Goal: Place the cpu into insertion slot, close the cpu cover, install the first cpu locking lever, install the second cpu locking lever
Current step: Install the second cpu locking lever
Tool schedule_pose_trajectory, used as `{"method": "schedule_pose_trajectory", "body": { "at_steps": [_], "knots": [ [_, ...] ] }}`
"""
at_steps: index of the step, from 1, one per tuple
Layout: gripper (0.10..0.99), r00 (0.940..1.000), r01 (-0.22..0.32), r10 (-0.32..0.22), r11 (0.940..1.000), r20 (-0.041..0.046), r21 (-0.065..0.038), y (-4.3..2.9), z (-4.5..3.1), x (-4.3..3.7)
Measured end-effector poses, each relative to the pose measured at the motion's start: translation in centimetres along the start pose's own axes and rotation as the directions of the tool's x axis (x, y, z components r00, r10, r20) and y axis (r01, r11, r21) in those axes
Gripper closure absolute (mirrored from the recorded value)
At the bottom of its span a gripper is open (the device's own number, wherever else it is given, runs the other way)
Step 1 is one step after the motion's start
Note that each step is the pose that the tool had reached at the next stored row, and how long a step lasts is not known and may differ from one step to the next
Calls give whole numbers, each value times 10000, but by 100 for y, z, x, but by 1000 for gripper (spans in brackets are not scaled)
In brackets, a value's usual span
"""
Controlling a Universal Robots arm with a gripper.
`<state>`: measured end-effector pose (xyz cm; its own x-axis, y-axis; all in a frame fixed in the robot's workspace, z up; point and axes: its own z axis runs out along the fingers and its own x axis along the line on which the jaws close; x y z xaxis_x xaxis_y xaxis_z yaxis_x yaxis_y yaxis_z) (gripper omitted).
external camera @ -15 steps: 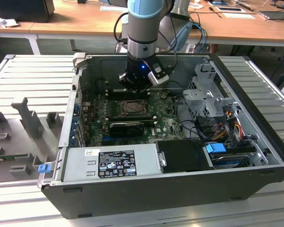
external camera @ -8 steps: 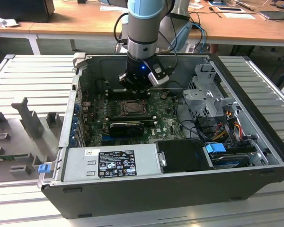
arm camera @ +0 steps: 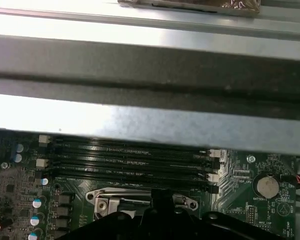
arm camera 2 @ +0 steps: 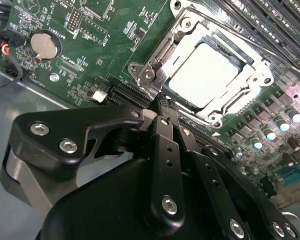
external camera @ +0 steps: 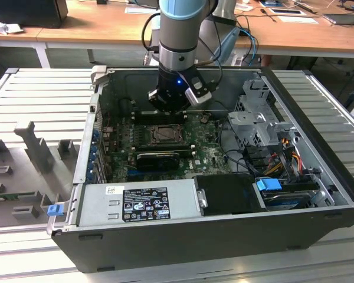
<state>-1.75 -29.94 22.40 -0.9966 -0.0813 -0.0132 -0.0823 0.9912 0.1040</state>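
Observation:
The cpu [arm camera 2: 202,75], a pale silvery square, lies flat in the insertion slot [external camera: 164,134] on the green board. The cpu cover [arm camera 2: 247,82], a silver frame with a square window, lies down around it. My gripper [arm camera 2: 163,102] hovers just off one corner of the socket, its two black fingers [arm camera 2: 166,135] pressed together with nothing between them. In the exterior view the gripper [external camera: 171,105] hangs over the board just behind the socket. In the first wrist view the socket's edge [arm camera: 140,196] shows just past the black gripper body.
Long black memory slots [arm camera: 130,160] run beside the socket. A coin battery [arm camera 2: 42,44] sits on the board. The case wall [arm camera: 150,85] rises close behind. A black card [external camera: 158,157], drive cage [external camera: 256,115], cables [external camera: 271,159] and power supply [external camera: 141,203] crowd the case.

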Motion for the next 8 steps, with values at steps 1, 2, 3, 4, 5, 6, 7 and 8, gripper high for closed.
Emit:
{"method": "schedule_pose_trajectory", "body": {
  "at_steps": [1, 2, 3, 4, 5, 6, 7, 8],
  "knots": [
    [980, 10000, 1, -1, 10000, 0, -1, 2, -17, 0],
    [980, 10000, 1, -1, 10000, 1, -3, -1, -17, 0],
    [980, 10000, 3, -3, 10000, 0, -2, -6, -18, 0],
    [980, 10000, 0, 0, 10000, -1, 0, -19, -20, 2],
    [980, 10000, 0, 0, 10000, -1, 0, -39, -22, 3],
    [980, 10000, 0, 0, 10000, -1, 0, -77, -25, 6],
    [980, 10000, 1, -1, 10000, 0, -1, -100, -28, 8],
    [980, 10000, 0, 0, 10000, -2, 2, -109, -41, 9]
  ]
}}
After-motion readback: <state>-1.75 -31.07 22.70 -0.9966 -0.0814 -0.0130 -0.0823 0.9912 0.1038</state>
